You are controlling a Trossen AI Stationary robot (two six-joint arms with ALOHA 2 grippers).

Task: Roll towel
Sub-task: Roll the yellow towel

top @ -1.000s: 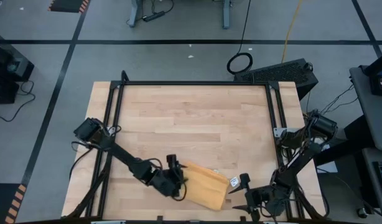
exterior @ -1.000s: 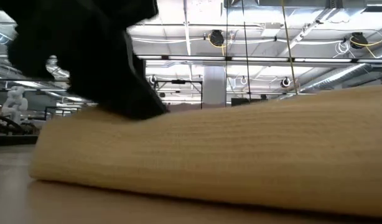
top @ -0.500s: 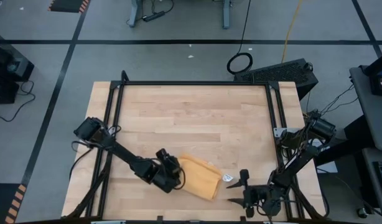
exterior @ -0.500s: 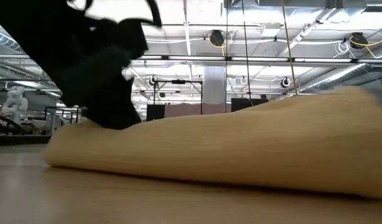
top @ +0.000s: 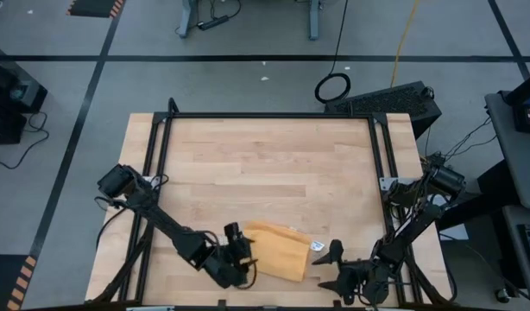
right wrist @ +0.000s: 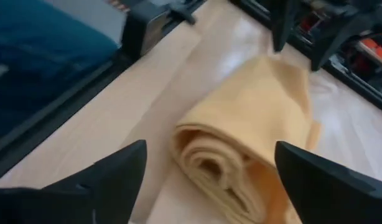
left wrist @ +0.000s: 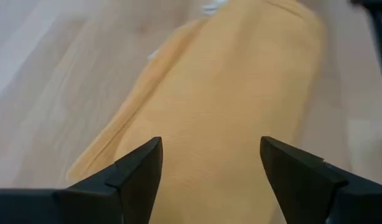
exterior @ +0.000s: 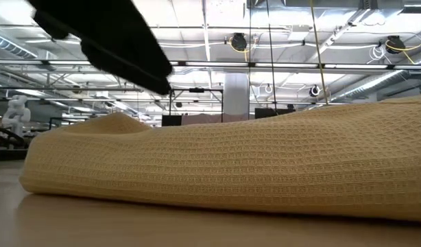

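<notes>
The mustard-yellow towel (top: 278, 252) lies rolled in a short thick bundle on the wooden table, close to its near edge. A small white tag (top: 317, 245) shows at its right end. My left gripper (top: 240, 252) hovers open at the bundle's left end, and its fingers (left wrist: 138, 171) stand above the cloth (left wrist: 234, 93) without touching it. In the low view this arm (exterior: 107, 34) is raised clear of the towel (exterior: 251, 165). My right gripper (top: 331, 265) stands open just off the right end, facing the roll's spiral layers (right wrist: 213, 165).
Black frame rails (top: 269, 115) run along the table's far, left and right sides. The rail by the right arm (right wrist: 147, 31) passes well clear of the roll's end. Bare wood (top: 265, 164) fills the far half of the table.
My left gripper, which was resting on the towel's left end, has lifted off it and drawn back a little toward the table's near edge. The towel stays on the table as a rolled bundle, shifted slightly.
</notes>
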